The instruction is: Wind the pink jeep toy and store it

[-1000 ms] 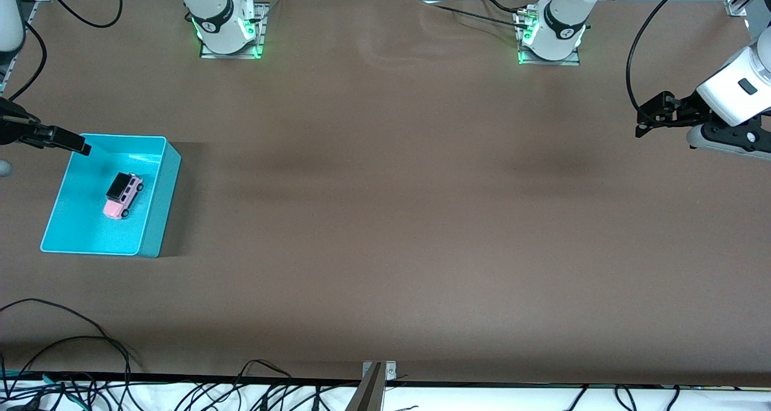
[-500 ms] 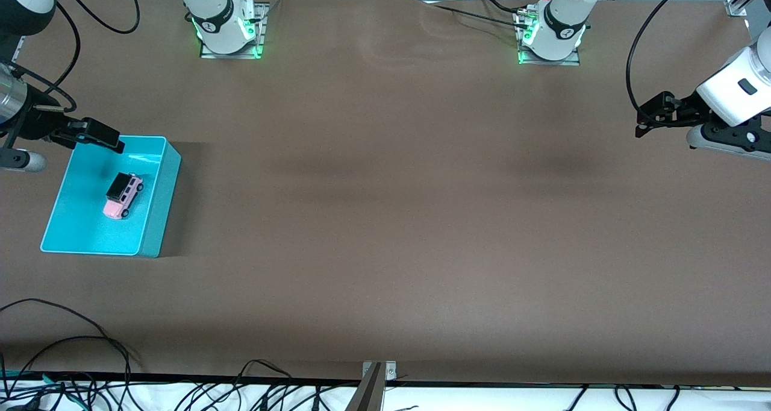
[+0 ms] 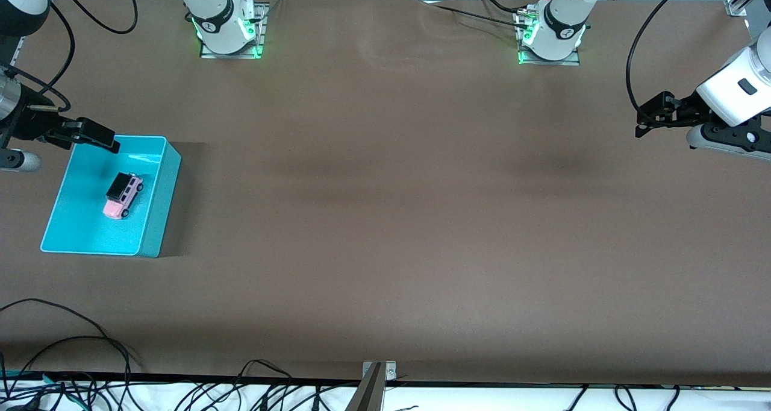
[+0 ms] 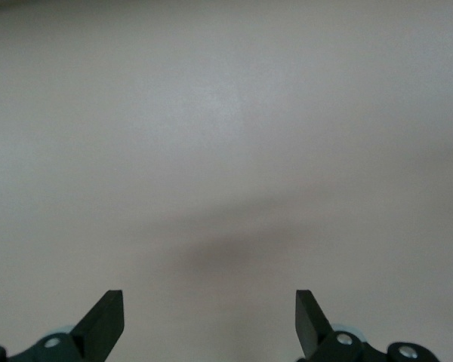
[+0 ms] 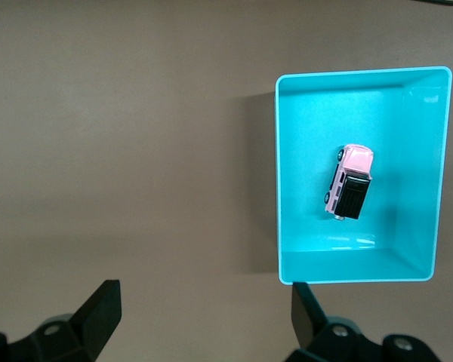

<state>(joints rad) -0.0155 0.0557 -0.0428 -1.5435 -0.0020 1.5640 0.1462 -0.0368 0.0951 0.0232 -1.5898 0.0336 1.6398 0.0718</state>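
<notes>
Currently the brown worktop carries one cyan bin at the right arm's end. Bin stands upright, open top, resting flat. Inside it, on the bin floor, sits the pink jeep toy, on its wheels, black roof up, set at an angle to the bin walls and touching none of them. Right hand hangs above the bin's edge nearest the robot bases, fingers apart, holding nothing. Left hand waits over bare worktop at the left arm's end, well apart from the bin, fingers apart and empty.
</notes>
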